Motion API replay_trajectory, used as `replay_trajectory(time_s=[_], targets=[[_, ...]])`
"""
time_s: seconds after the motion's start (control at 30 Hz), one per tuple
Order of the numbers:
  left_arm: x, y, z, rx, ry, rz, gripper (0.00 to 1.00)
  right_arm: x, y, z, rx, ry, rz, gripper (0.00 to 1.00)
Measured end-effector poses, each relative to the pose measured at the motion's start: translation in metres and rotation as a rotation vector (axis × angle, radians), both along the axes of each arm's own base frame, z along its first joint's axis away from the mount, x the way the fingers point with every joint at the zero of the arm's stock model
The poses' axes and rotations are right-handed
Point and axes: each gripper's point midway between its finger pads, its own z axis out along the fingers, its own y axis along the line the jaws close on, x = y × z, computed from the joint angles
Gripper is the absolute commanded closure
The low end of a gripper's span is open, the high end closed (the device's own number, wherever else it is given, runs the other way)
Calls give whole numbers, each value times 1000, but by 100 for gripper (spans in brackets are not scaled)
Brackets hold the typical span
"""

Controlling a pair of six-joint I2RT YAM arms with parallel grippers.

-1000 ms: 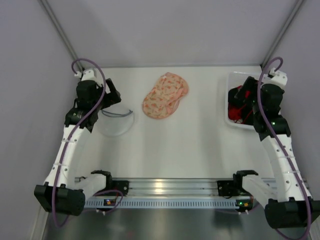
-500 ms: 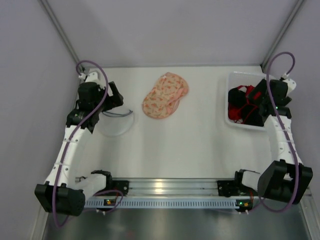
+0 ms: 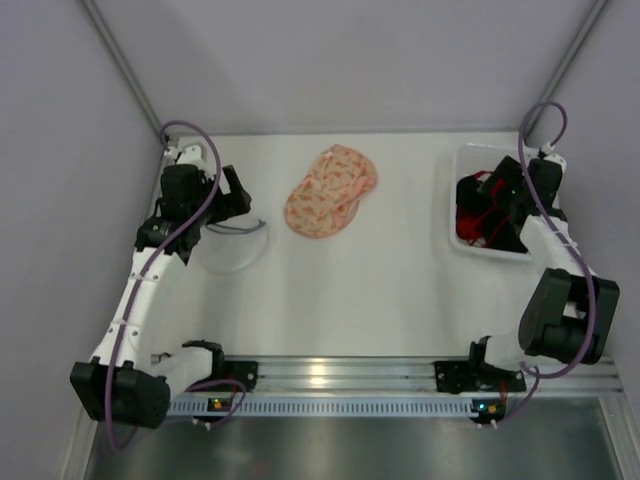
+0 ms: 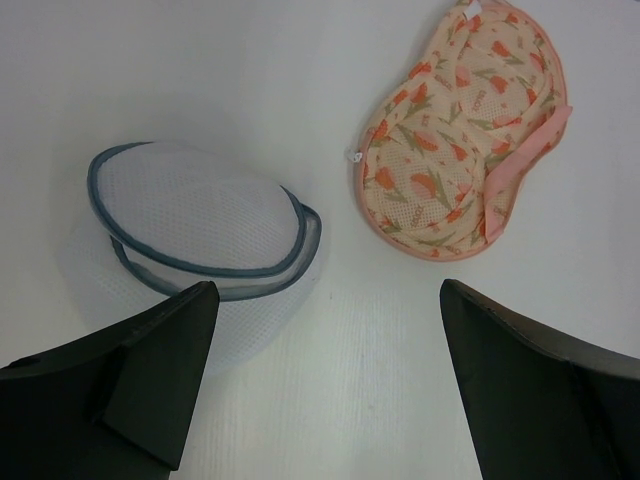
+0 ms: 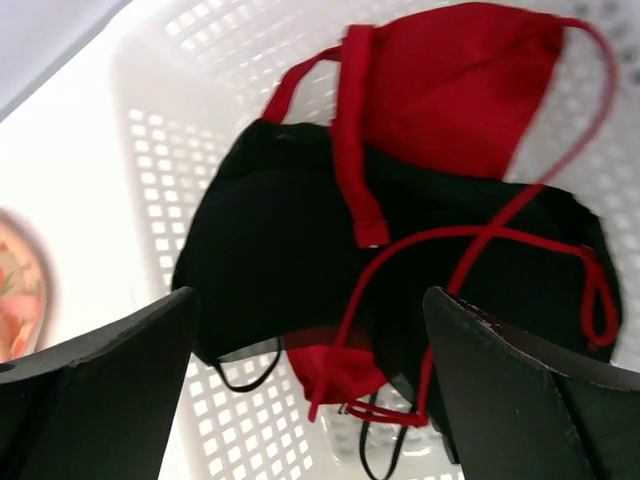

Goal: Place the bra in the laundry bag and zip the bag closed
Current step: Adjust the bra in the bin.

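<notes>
A white counter is enclosed by pale grey walls. It holds one white mesh laundry bag, unzipped, at left, one floral mesh pouch at far centre, and one perforated basket at right holding a red bra tangled with a black garment. The left tool is above the laundry bag and the right tool above the basket, both with fingers apart.

Two mesh bags, one basket, perhaps two bras.

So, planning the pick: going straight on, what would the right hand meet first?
Most likely the black bra in the basket, with a red strap lying across it; depth is unclear.
</notes>
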Motion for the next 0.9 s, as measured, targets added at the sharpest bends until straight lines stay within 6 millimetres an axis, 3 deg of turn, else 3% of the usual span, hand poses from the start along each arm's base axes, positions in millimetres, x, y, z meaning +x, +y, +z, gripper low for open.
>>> replay_trajectory(time_s=[0.1, 0.23, 0.5, 0.57, 0.73, 0.9], targets=[[1, -2, -4, -1, 12, -11, 2, 11, 21, -4, 0, -5, 109, 2], [1, -4, -6, -3, 19, -22, 1, 22, 47, 9, -76, -43, 262, 2], [1, -6, -6, -10, 20, -35, 1, 10, 57, 39, -351, -97, 476, 1], [0, -8, -6, -15, 20, -43, 1, 5, 63, 28, -424, -81, 535, 1], [0, -9, -5, -20, 20, -51, 1, -15, 85, -21, -546, 23, 708, 1], [0, -9, -5, -20, 18, -49, 1, -15, 80, -17, -668, 18, 722, 1]])
